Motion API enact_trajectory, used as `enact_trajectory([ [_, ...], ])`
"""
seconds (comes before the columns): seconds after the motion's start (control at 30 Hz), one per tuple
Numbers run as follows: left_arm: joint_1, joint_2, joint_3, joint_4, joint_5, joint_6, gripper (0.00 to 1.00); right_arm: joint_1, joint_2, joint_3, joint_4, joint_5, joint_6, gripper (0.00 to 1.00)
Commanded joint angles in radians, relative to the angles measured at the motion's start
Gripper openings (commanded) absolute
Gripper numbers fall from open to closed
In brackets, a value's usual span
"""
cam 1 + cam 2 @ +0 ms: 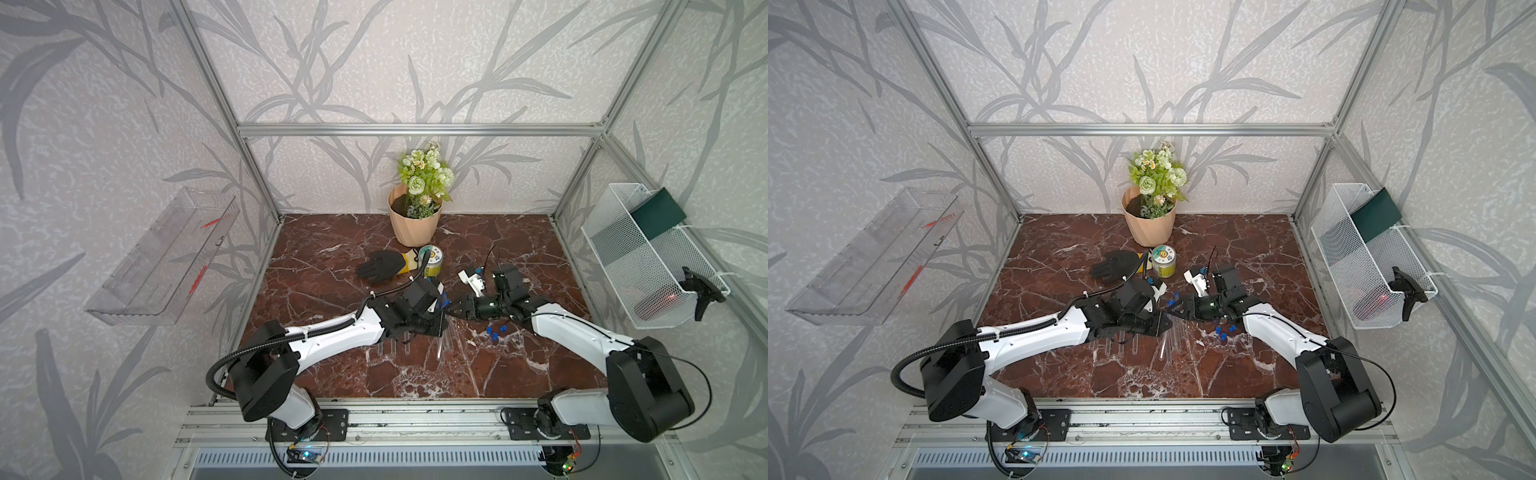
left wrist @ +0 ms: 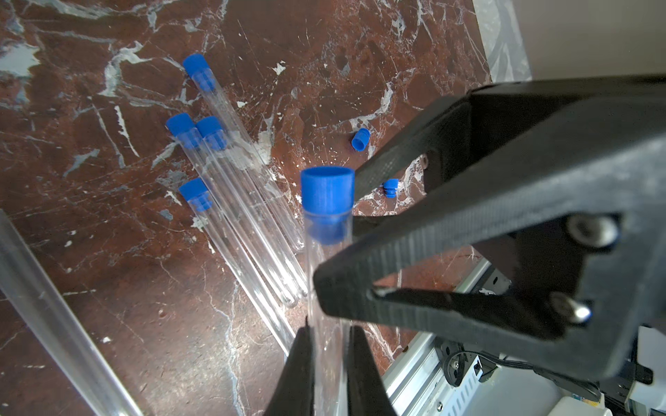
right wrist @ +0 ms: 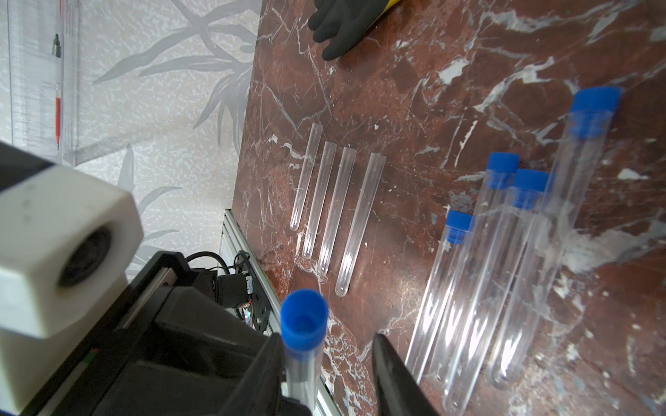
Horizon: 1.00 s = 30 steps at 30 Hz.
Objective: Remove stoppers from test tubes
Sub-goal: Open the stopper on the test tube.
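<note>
One capped tube (image 2: 329, 360): pinched by left gripper (image 2: 328, 335), stopper end toward right gripper (image 3: 326, 340).
Right gripper: fingers spread, straddling stopper (image 3: 304, 320).

On the desk (image 1: 332, 241), a pot (image 1: 413, 226) stands at the middle of the rear edge, a glove (image 1: 380, 266) lies just before it, and a jar (image 1: 432, 262) stands beside the glove's cuff, to the right. Nearer the front edge, four open tubes (image 3: 337, 205) lie side by side left of centre. Four stoppered tubes (image 3: 504, 273) are bunched just to their right, with loose stoppers (image 1: 495, 334) clustered right of those. A ninth tube (image 2: 324, 252) is off the desk, above its middle, in the left gripper's (image 2: 328, 333) jaws.
</note>
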Motion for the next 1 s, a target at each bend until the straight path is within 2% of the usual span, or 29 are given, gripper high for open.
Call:
enact_trajectory([
  [0.0, -0.004, -0.021, -0.010, 0.021, 0.009, -0.003, 0.06, 0.006, 0.014, 0.030, 0.037, 0.013, 0.013, 0.37],
  [0.5, -0.004, -0.013, -0.006, 0.028, 0.020, 0.000, 0.03, 0.006, 0.043, 0.041, 0.109, 0.022, 0.069, 0.32],
  [0.8, -0.004, -0.013, -0.003, 0.026, 0.021, 0.003, 0.02, 0.006, 0.060, 0.054, 0.118, 0.021, 0.070, 0.21],
  [0.97, -0.004, -0.009, 0.001, 0.024, 0.024, 0.003, 0.00, 0.005, 0.061, 0.056, 0.115, 0.025, 0.069, 0.19],
])
